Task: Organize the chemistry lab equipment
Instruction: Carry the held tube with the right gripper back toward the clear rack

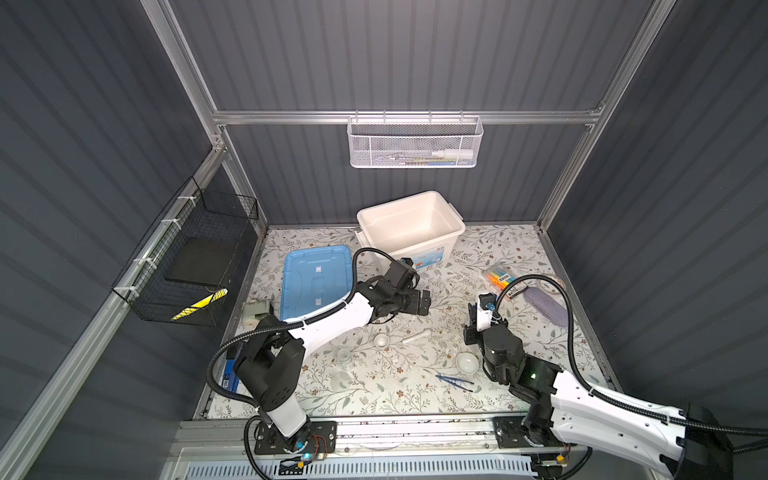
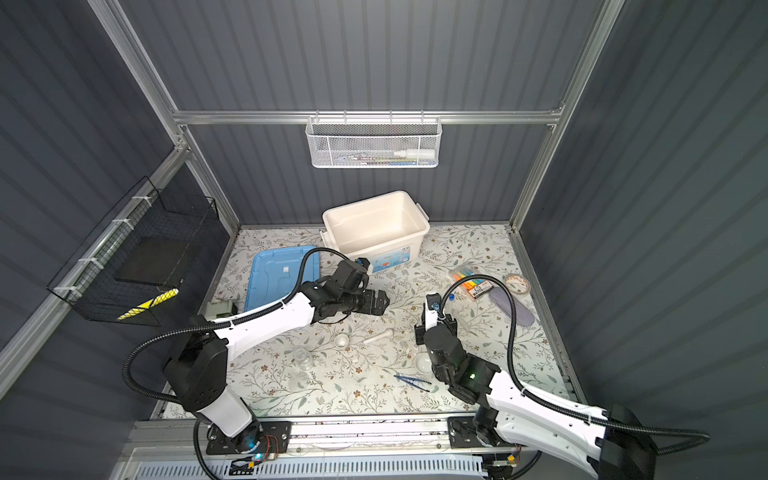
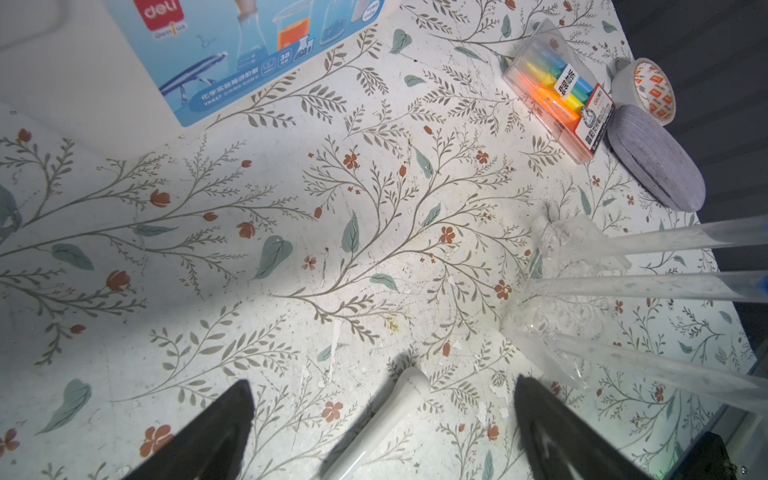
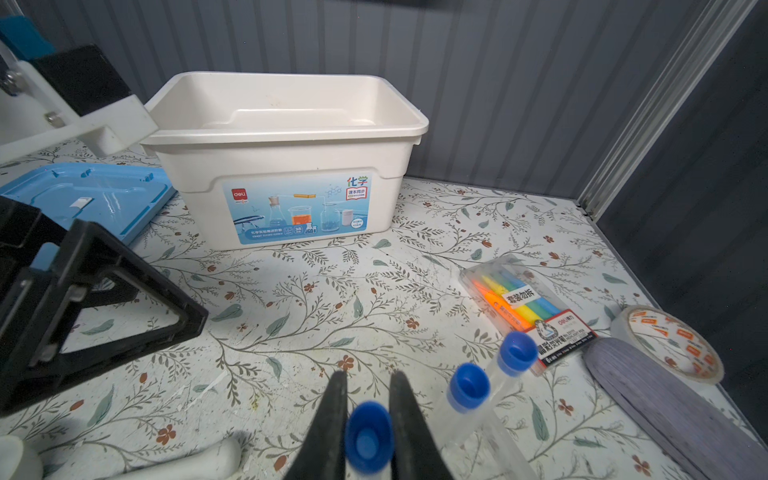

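- Left claw (image 1: 424, 301), spread wide, hovered over the white pestle (image 1: 417, 336) in front of the empty white bin (image 4: 286, 137).
- Glassware (image 1: 344, 356), two white dishes (image 1: 381, 340) and tweezers (image 1: 455, 382) lay loose on the counter, further in front of the bin.
- Right claw (image 4: 369, 376) pinched one blue-capped tube (image 4: 369, 440) in the clear rack (image 3: 573, 266), front-right of the bin; by my judgement nothing was stowed yet.

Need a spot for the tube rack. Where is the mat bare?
Bare: the stretch between bin, left gripper and markers; also the front strip below the tweezers. Crowded: the right edge with markers, tape and case, and around pestle and dishes.
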`<state>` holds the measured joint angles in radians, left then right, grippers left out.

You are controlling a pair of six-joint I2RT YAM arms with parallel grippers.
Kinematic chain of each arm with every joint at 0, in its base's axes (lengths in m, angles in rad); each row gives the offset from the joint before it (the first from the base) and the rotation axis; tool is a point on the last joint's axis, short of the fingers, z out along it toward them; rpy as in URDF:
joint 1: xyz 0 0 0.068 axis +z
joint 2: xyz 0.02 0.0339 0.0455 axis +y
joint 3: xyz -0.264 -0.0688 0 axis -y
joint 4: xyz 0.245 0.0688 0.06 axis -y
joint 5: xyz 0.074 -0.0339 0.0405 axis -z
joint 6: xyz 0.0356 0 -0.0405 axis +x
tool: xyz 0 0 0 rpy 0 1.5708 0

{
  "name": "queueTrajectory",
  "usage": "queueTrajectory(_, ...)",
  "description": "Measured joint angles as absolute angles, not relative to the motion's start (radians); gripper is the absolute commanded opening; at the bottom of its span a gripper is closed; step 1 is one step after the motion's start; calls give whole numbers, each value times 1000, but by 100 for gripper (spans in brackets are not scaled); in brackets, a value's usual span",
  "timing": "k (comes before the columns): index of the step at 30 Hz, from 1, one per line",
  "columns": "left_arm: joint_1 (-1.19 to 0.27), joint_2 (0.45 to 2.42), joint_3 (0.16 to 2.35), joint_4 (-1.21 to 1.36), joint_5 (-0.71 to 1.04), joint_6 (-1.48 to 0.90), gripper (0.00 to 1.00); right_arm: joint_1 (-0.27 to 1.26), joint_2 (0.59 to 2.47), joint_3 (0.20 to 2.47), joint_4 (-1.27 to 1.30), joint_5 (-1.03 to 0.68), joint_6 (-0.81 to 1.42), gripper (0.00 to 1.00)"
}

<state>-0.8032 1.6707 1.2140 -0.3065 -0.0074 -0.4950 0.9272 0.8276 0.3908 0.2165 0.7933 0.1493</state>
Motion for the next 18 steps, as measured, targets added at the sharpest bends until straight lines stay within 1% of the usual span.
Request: queueTrajectory(18,-803,1687,1214,-307,-7,-495,100,897,850,385,261,789,160,15)
